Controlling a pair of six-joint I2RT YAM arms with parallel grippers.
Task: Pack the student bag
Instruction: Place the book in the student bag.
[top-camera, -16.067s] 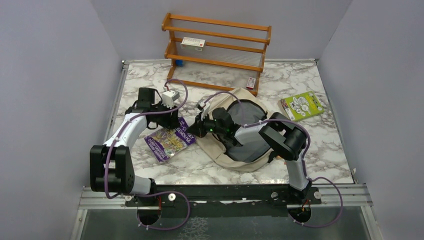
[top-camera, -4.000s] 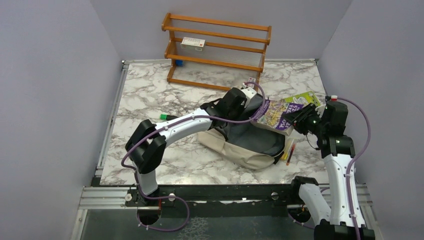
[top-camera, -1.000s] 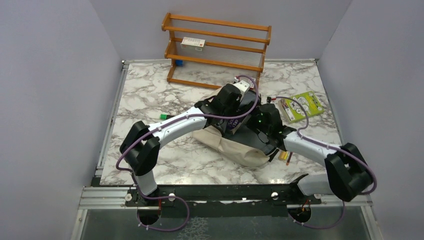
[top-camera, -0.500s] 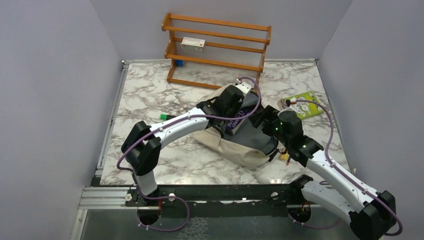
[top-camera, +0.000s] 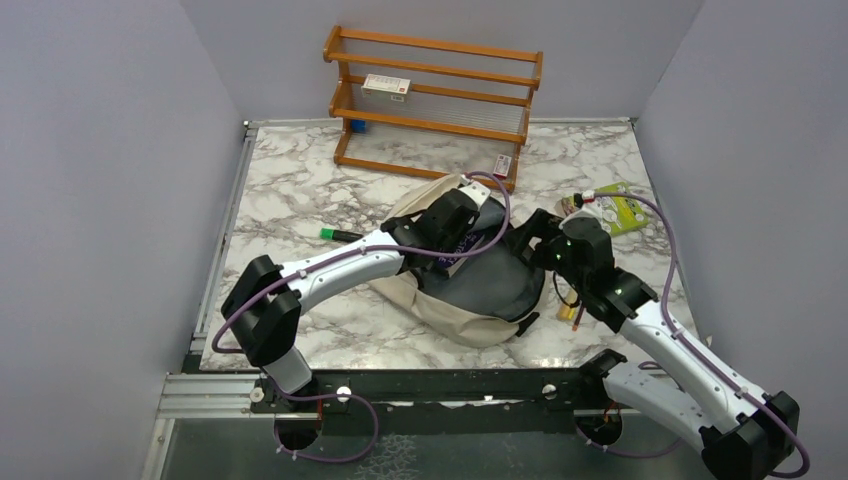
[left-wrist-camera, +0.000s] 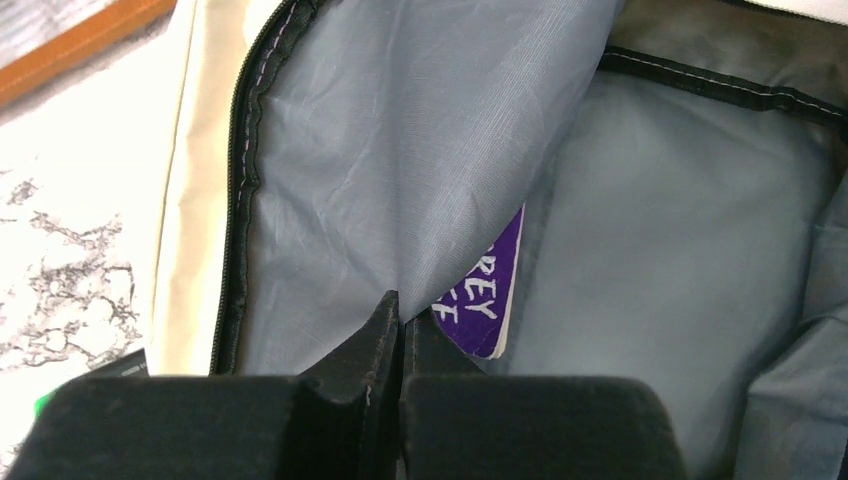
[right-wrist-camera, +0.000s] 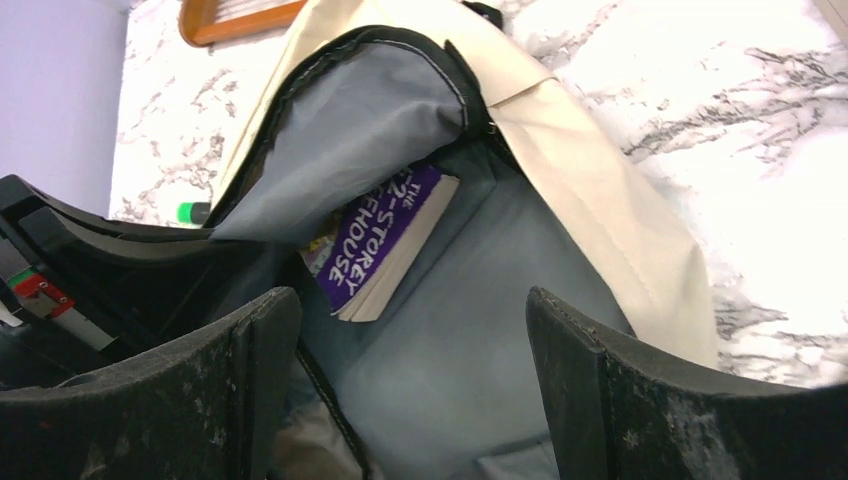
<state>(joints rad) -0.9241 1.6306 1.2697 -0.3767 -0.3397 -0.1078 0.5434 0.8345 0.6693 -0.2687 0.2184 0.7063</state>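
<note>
The student bag (top-camera: 440, 305), beige with a grey lining, lies open at mid-table. My left gripper (top-camera: 468, 222) reaches over its far rim and is shut on a fold of the grey lining (left-wrist-camera: 400, 200), holding the mouth up; in the left wrist view its tips (left-wrist-camera: 402, 305) meet on that fold. A purple book (right-wrist-camera: 385, 235) lies inside the bag, under the lifted lining, and its corner (left-wrist-camera: 490, 290) shows beside the left fingers. My right gripper (top-camera: 535, 243) hovers at the bag's right edge, open and holding nothing (right-wrist-camera: 410, 300), facing the bag's interior.
A wooden rack (top-camera: 435, 85) stands at the back with a white box (top-camera: 386, 87) on a shelf and a small red box (top-camera: 502, 165) at its foot. A green book (top-camera: 615, 208) lies far right, pencils (top-camera: 575, 312) by the bag, a green marker (top-camera: 340, 235) to the left.
The left gripper has drawn the lining and the bag leftward and nearer. The right gripper has backed out of the bag's middle to its right edge, and its elbow has swung right.
</note>
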